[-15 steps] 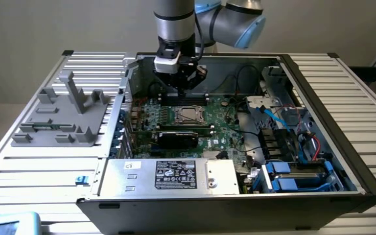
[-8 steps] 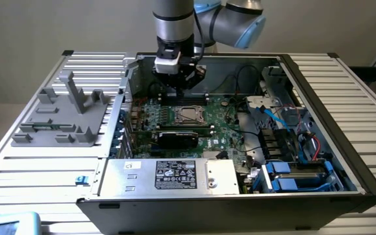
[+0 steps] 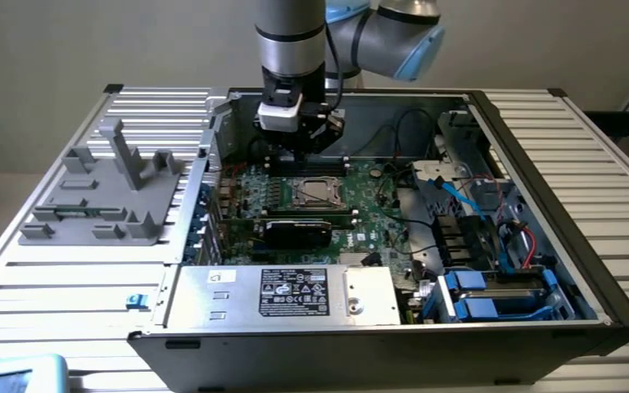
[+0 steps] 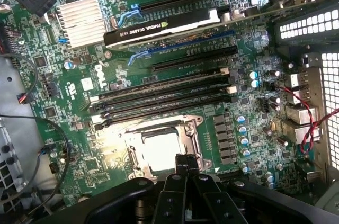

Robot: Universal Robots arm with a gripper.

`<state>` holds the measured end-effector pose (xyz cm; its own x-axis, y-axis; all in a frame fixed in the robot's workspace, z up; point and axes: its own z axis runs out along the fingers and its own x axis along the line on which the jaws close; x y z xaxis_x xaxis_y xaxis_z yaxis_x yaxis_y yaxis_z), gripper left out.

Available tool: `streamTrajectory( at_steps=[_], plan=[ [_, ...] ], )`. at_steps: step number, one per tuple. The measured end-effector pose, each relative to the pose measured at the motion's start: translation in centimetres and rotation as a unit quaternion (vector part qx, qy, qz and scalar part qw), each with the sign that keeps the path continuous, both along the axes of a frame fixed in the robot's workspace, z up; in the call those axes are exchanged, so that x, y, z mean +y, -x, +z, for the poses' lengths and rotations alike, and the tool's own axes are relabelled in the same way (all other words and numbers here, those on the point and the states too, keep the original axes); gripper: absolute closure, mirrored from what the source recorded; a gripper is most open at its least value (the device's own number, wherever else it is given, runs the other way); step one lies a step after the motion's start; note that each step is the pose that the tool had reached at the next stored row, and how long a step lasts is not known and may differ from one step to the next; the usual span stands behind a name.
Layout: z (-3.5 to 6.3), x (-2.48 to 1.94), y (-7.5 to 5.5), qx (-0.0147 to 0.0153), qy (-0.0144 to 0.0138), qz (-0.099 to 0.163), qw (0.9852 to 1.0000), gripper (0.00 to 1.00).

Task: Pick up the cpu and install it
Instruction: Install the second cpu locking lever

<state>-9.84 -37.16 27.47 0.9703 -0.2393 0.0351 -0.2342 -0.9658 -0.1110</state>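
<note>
Gripper (image 4: 186, 163) closed above socket (image 4: 159, 147) | graphics card (image 4: 161, 25) nearby

The exterior view looks down at an angle from high in front of the open computer case (image 3: 533, 164), taking in part of the table (image 3: 63, 278). The wrist view looks close down onto the green circuit board (image 4: 79, 144). Both share the metal-framed socket (image 3: 314, 191) and the black card (image 3: 298, 231).

A robotics lab; opened computer case (image 3: 402, 327) on slatted aluminium bench (image 3: 63, 278).
</note>
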Motion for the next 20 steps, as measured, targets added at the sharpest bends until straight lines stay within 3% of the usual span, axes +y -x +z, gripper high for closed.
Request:
streamTrajectory(
  at_steps=[5,8,12,16,18,20],
  plan=[
    [0.0,-0.22,0.0,0.0,-0.0002,0.0,1.0,0.89],
    [0.0,-0.82,0.0,0.0006,-0.0027,0.0,1.0,0.89],
    [-0.01,-1.71,0.0,0.0026,-0.0113,0.0,0.9999,0.89],
    [-0.08,-2.44,0.0,0.0124,-0.0196,0.0,0.9997,0.89],
    [-0.12,-2.77,0.0,0.0175,-0.0258,0.0,0.9995,0.89],
    [-0.2,-3.13,0.0,0.0199,-0.0349,0.0,0.9992,0.89]
  ],
)
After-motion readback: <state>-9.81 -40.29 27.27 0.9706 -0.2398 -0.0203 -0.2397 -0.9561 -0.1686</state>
